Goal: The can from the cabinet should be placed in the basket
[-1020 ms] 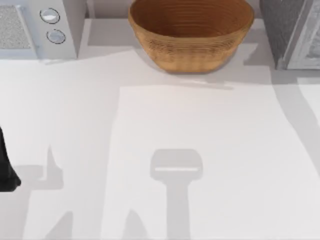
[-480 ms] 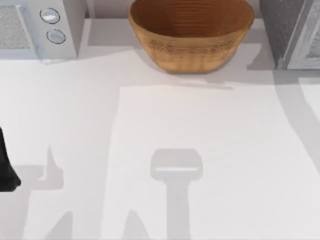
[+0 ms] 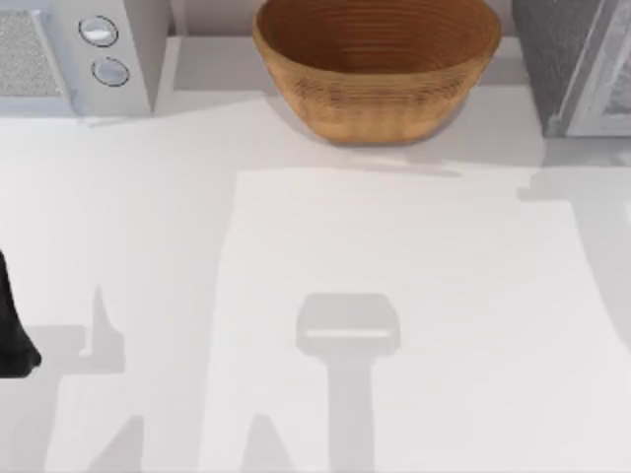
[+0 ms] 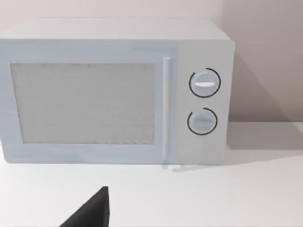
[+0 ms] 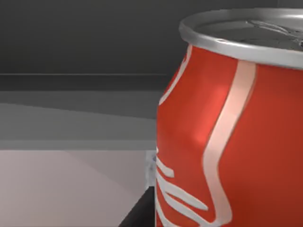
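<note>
The can [image 5: 227,142] is red with white script and a silver top, and it stands very close in the right wrist view. Behind it is the cabinet's dark grey inside [image 5: 80,42]. A dark part of my right gripper [image 5: 139,216] shows right beside the can's lower side. In the top view the cabinet [image 3: 552,49] sits at the back right, its light framed door panel [image 3: 606,79] at the edge. The tan wicker basket [image 3: 375,59] stands at the back middle with nothing inside. My left arm [image 3: 12,335] is parked at the left edge.
A white microwave-like box with two round knobs [image 3: 99,49] stands at the back left and faces the left wrist camera [image 4: 118,94]. A dark part of my left gripper [image 4: 92,210] shows above the white table [image 3: 325,246]. Arm shadows lie across the table's right side.
The shadow on the table's right side by the cabinet has shifted and changed shape. The basket, the microwave-like box and my left arm have stayed put.
</note>
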You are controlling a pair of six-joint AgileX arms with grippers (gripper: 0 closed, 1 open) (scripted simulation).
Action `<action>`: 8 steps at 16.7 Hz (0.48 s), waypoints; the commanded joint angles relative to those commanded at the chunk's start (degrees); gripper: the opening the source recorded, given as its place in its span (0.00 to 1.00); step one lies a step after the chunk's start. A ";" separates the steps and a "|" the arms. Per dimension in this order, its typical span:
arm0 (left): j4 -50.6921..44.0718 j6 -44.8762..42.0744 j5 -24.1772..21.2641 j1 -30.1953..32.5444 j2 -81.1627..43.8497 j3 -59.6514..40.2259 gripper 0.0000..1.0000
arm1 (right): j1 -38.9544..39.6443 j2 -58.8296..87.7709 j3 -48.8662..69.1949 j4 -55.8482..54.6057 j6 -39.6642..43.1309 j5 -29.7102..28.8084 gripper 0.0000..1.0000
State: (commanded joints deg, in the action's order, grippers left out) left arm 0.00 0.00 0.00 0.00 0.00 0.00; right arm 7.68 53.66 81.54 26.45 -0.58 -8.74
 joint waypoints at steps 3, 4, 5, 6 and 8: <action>0.00 0.00 0.00 0.00 0.00 0.00 1.00 | -1.68 -11.72 -19.72 -5.81 0.13 1.95 0.00; 0.00 0.00 0.00 0.00 0.00 0.00 1.00 | -2.27 -15.83 -26.87 -7.82 0.17 2.62 0.00; 0.00 0.00 0.00 0.00 0.00 0.00 1.00 | -2.86 -19.98 -34.05 -9.84 0.21 3.28 0.00; 0.00 0.00 0.00 0.00 0.00 0.00 1.00 | -3.44 -24.10 -41.05 -11.85 0.26 3.94 0.00; 0.00 0.00 0.00 0.00 0.00 0.00 1.00 | -4.58 -32.07 -53.69 -15.73 0.34 5.21 0.00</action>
State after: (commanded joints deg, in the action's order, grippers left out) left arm 0.00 0.00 0.00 0.00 0.00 0.00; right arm 3.10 21.58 27.85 10.72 -0.24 -3.54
